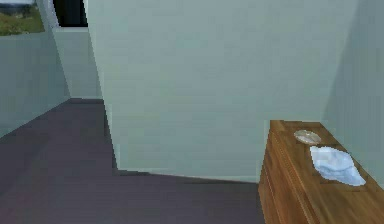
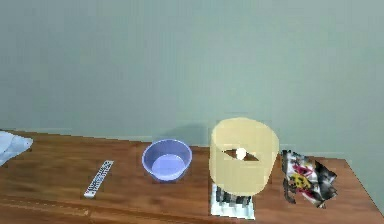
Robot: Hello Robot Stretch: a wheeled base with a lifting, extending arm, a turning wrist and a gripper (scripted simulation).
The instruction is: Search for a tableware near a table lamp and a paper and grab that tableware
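Observation:
A lavender-blue bowl (image 2: 166, 160) stands on a long wooden top (image 2: 60, 165) in the arm side view. Right of the bowl stands a table lamp (image 2: 244, 155) with a pale yellow drum shade; its dark base rests on a pale striped patch (image 2: 232, 205). Further right lies a crumpled, colourfully printed paper (image 2: 308, 178). A slim white remote (image 2: 98, 179) lies left of the bowl. In the forward view a wooden cabinet (image 1: 290, 185) at the lower right carries a small round dish (image 1: 307, 135) and a crumpled white sheet (image 1: 337, 165).
A pale green wall (image 2: 190, 60) rises directly behind the wooden top. A white crumpled edge (image 2: 10, 147) shows at the arm side view's left. In the forward view a wall corner (image 1: 110, 120) juts out ahead, with dark purple floor (image 1: 70, 170) open on the left.

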